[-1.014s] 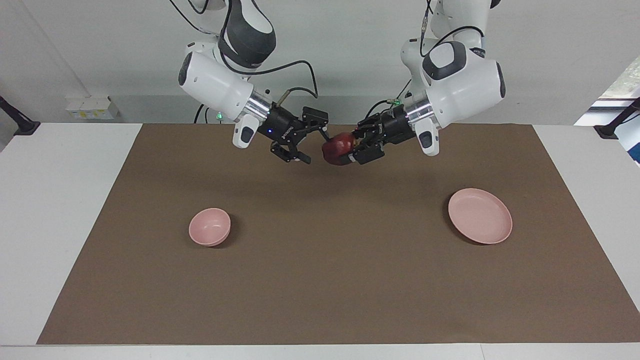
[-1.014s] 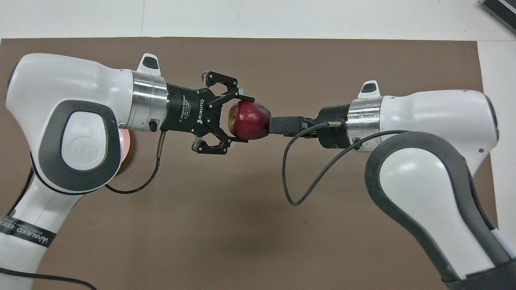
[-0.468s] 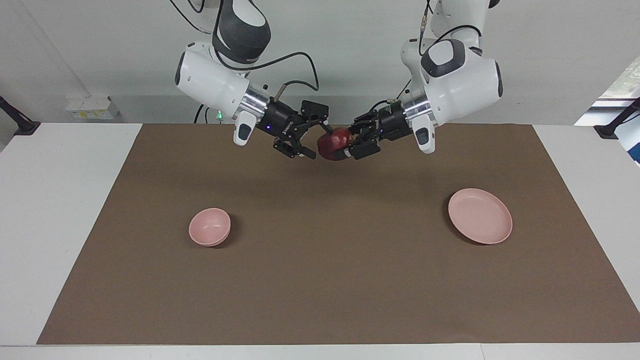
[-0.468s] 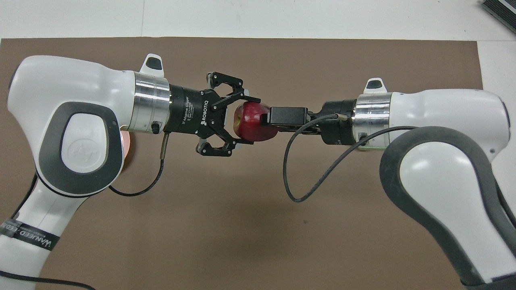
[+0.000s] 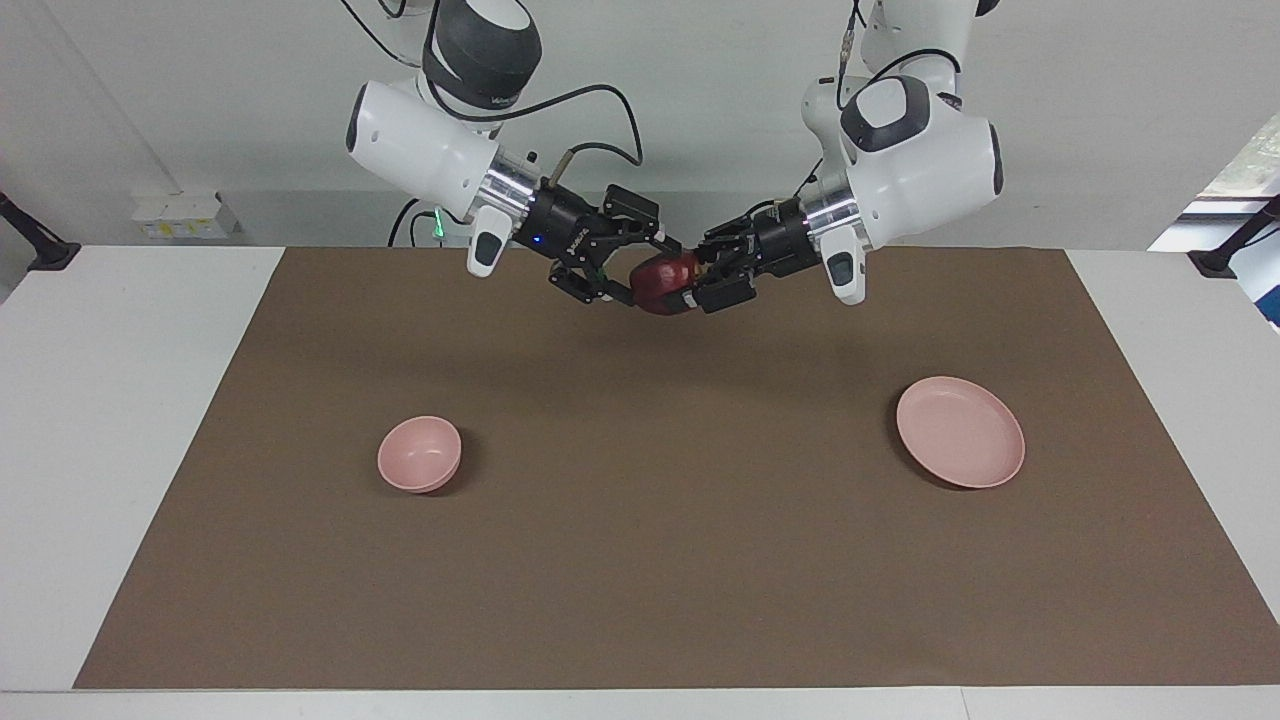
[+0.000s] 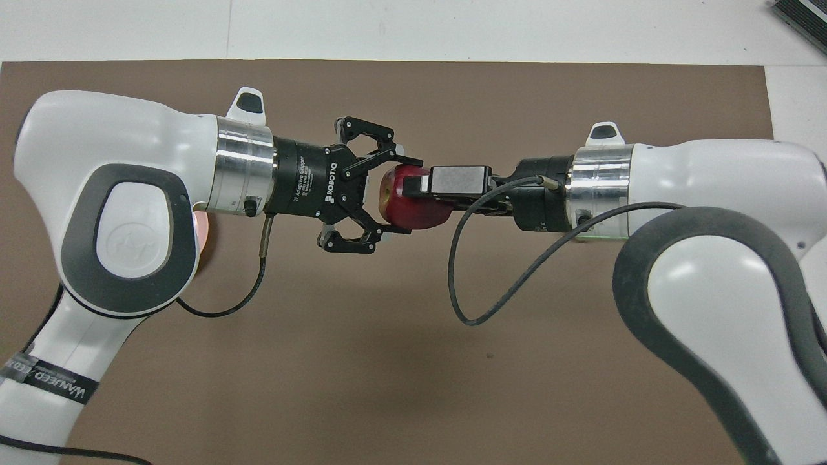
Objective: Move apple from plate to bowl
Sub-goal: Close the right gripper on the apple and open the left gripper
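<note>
The dark red apple (image 5: 660, 283) hangs in the air over the brown mat, between the two grippers. My left gripper (image 5: 690, 283) is shut on it, fingers on two sides of it in the overhead view (image 6: 406, 195). My right gripper (image 5: 648, 272) is open, one finger above the apple (image 6: 413, 210) and one below it; in the overhead view (image 6: 417, 190) its black box covers part of the apple. The pink plate (image 5: 960, 432) lies empty toward the left arm's end. The pink bowl (image 5: 420, 453) stands empty toward the right arm's end.
The brown mat (image 5: 640, 560) covers most of the white table (image 5: 120, 400). In the overhead view the left arm hides nearly all of the plate (image 6: 201, 232) and the right arm hides the bowl.
Both grippers have drawn together and risen a little. The right gripper has moved in until its open fingers stand around the apple held by the left gripper.
</note>
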### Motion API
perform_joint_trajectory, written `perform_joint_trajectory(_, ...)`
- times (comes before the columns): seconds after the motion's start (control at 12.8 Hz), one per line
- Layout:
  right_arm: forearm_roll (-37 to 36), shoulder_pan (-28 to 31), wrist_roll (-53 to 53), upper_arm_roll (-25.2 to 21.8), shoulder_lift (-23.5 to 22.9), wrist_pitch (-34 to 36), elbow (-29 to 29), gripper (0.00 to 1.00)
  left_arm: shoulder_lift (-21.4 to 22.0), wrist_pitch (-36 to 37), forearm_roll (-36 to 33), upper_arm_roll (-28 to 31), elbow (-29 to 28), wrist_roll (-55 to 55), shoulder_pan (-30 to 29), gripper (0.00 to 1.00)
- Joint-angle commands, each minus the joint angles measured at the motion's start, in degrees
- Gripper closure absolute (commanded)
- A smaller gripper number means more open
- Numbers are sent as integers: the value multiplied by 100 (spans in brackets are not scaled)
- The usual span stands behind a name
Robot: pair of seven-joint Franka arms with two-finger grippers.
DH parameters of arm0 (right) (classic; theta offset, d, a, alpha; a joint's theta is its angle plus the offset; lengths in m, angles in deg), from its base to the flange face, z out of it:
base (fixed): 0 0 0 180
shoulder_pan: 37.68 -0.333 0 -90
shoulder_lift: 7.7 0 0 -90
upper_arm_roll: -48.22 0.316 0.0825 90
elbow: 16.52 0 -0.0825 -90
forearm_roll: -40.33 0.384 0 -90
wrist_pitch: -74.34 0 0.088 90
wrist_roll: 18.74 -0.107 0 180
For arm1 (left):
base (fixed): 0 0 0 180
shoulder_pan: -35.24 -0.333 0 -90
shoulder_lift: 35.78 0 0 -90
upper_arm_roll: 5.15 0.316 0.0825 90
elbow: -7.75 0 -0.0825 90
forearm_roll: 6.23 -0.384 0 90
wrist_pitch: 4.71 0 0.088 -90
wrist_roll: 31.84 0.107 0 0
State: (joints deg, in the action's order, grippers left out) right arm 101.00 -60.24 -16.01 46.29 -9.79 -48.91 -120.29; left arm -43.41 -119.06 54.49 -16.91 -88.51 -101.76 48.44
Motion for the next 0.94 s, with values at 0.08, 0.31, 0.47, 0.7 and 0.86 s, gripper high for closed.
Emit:
perform_joint_trajectory(0.08, -951, -362, -1010, 35, -82, -568, 129, 0, 96, 482, 317, 43, -33, 391, -150, 100)
perform_joint_trajectory(0.31, -917, -362, -1063, 35, -82, -568, 129, 0, 140, 703, 326, 52, -51, 470, -160, 100)
perform_joint_trajectory(0.47, -890, -362, -1072, 35, -82, -568, 129, 30, 148, 756, 326, 69, -51, 470, -160, 100)
perform_joint_trajectory(0.7, -882, -362, -1072, 35, -91, -559, 138, 95, 148, 782, 309, 78, -42, 470, -151, 100)
perform_joint_trajectory(0.86, -873, -362, -1072, 35, -91, -559, 138, 100, 157, 730, 256, 70, -33, 462, -72, 100)
